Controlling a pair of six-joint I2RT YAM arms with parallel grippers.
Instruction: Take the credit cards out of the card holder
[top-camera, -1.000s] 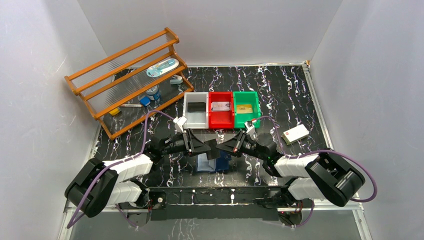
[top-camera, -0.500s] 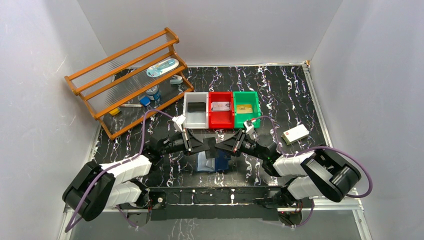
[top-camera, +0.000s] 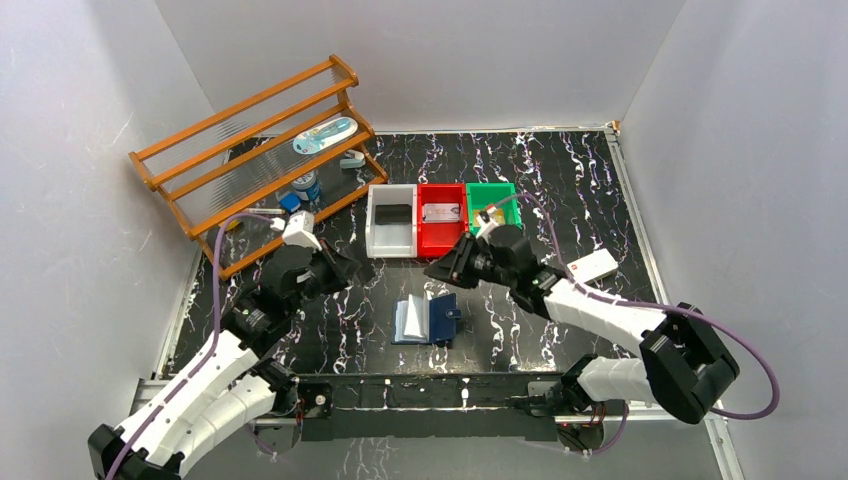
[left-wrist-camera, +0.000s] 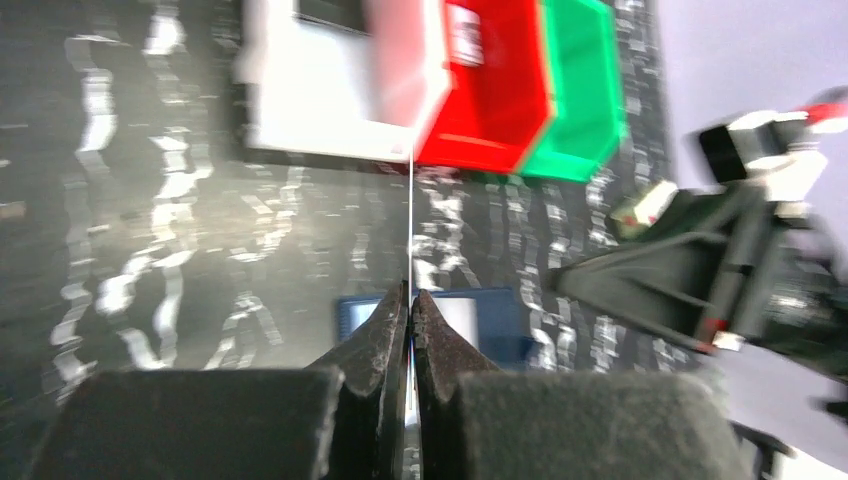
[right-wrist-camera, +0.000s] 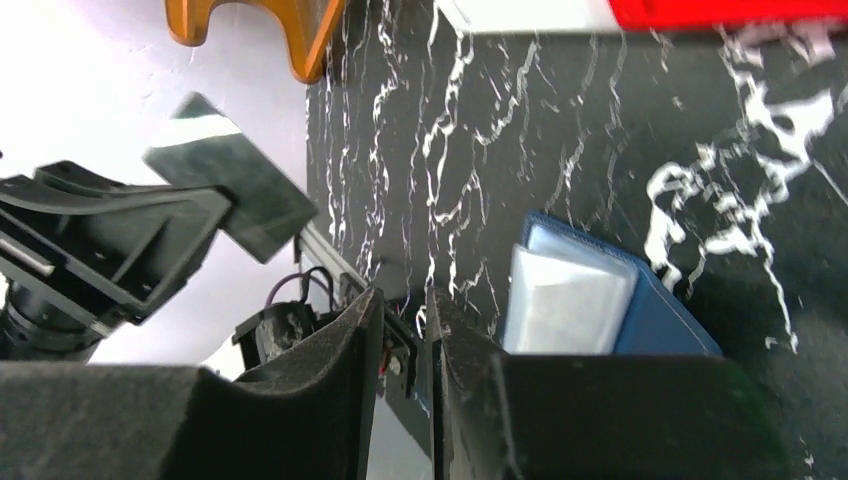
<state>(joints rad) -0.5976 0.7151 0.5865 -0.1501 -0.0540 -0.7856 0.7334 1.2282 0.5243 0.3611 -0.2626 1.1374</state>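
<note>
The card holder (top-camera: 425, 320) lies open on the black marbled table, navy outside and light blue inside; the wrist views show it too (right-wrist-camera: 600, 300) (left-wrist-camera: 470, 318). My left gripper (top-camera: 358, 270) hangs to its left and above, shut on a dark credit card. That card shows edge-on (left-wrist-camera: 410, 220) in the left wrist view and as a flat dark rectangle (right-wrist-camera: 225, 175) in the right wrist view. My right gripper (top-camera: 432, 270) hovers just behind the holder, its fingers (right-wrist-camera: 360, 330) a little apart with nothing between them. A black card (top-camera: 394, 213) and a silvery card (top-camera: 441, 212) lie in the bins.
White (top-camera: 376, 232), red (top-camera: 441, 240) and green (top-camera: 492, 192) bins stand in a row behind the holder. A wooden rack (top-camera: 250, 150) with small items fills the back left. A white block with a red mark (top-camera: 590, 267) lies at the right.
The left gripper closed on a card and pulled back to the left with it. The right gripper opened and drew back from the holder towards the bins. The holder now lies uncovered.
</note>
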